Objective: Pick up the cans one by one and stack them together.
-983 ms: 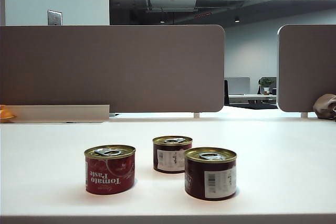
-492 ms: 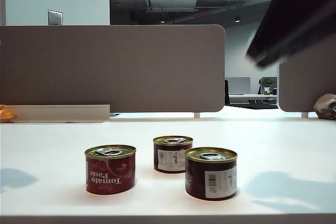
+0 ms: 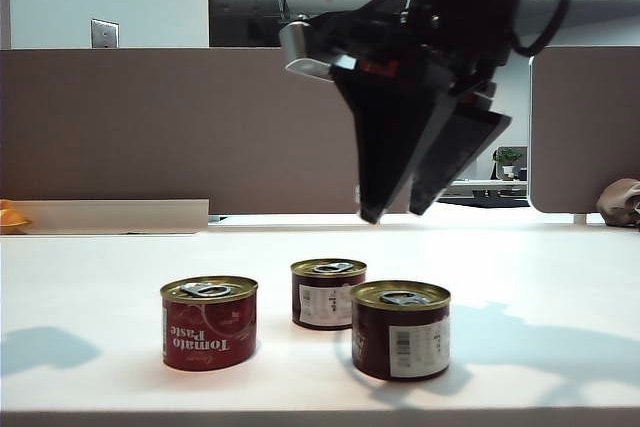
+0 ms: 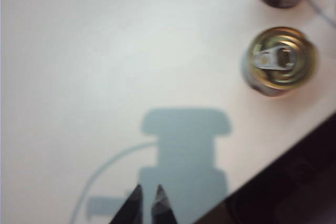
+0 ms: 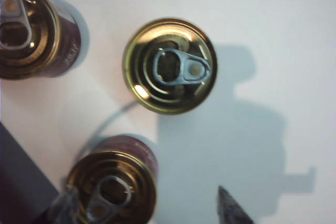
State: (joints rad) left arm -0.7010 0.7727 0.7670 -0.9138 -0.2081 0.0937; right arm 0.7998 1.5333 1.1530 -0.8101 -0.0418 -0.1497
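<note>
Three cans (image 3: 322,320) upright on tabletop (image 3: 560,277), close together. Right hand (image 3: 395,212) above them, fingers apart, empty. Left hand (image 4: 146,209) nearly together, empty, off to cans' side.

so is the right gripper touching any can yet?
Apart. Exterior view: the right gripper hangs open above the table, clear background showing between its fingertips and the front maroon can below.

Bare table (image 3: 90,277) left; three cans (image 3: 323,293) close-set, narrow gaps betw. them.
</note>
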